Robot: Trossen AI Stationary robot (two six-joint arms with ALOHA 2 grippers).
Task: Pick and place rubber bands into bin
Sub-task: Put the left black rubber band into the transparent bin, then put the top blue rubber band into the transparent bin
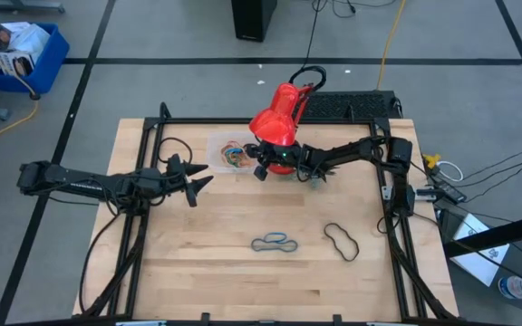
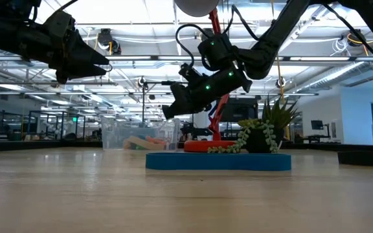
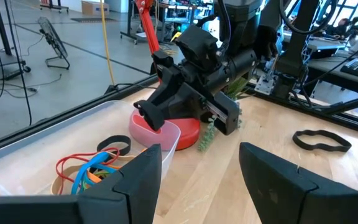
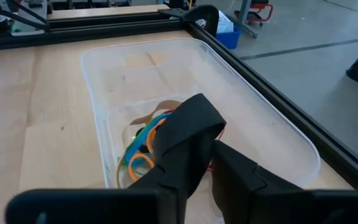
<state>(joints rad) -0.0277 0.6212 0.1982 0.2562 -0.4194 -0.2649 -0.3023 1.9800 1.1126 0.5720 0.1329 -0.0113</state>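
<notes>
Taking the bin as our landmark, we see its open top blocked on one side by the right tool, which hangs just over the rim nearest the red lamp. The lamp stands right beside the bin, so that flank is shut. The left tool hovers near the opposite corner, apart from the bin, with bare table between. We find wide free table on the front side of the bin, broken only by a blue-grey band and a black band, both well apart from the bin.
</notes>
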